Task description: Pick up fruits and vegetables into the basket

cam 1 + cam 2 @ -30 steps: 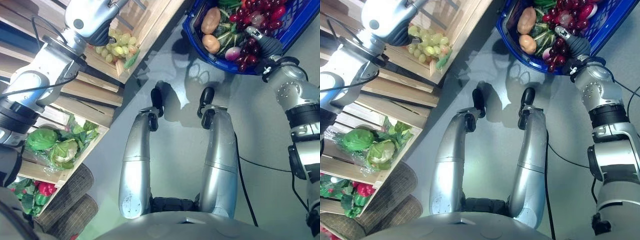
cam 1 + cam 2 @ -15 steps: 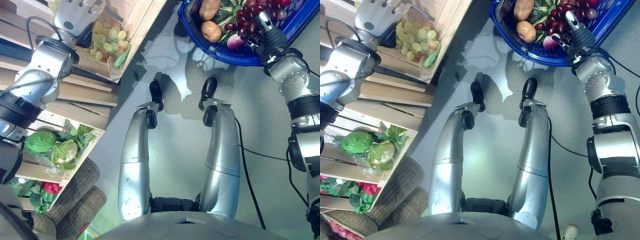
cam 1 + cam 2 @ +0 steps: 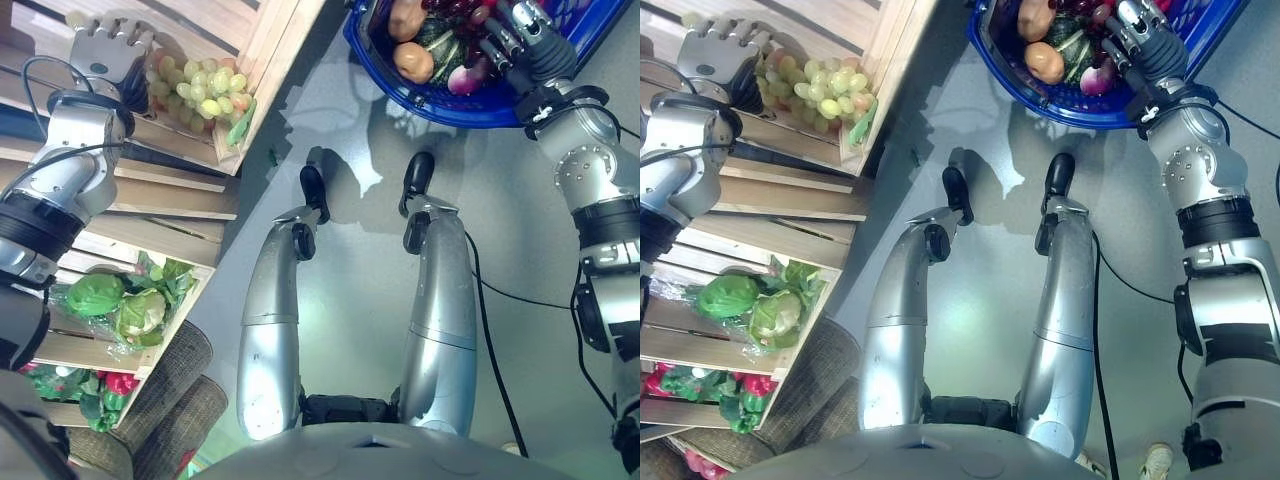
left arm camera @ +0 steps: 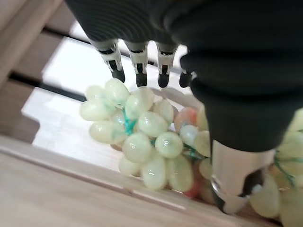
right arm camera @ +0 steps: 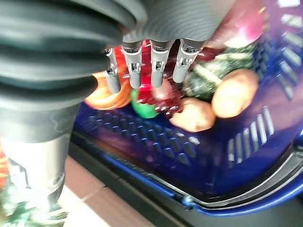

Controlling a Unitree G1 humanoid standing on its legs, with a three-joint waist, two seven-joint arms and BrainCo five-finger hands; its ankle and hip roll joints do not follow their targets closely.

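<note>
left hand (image 4: 156,61) now over the green grapes (image 3: 205,88) in the wooden crate (image 3: 268,60), lower than half a second back; fingers straight and spread above the bunch, not closed on anything, thumb down beside the grapes in the left wrist view. reads as reach finished, grasp not yet started. grapes lying loose in the crate corner, a reddish fruit (image 4: 185,117) tucked under them. right hand (image 5: 147,61) further over the blue basket (image 3: 470,105) than a second ago, fingers relaxed and extended above the load, holding nothing. basket already carrying two potatoes (image 5: 234,92), dark red grapes (image 3: 1085,8), a pink radish (image 3: 462,78) and green stuff. lower shelf has cabbage and lettuce (image 3: 125,305), red peppers (image 3: 118,383) below that, all untouched. likely next: close fingers round the grape bunch and lift. risk: loose bunch, could slip or shed if pinched on single grapes only.
</note>
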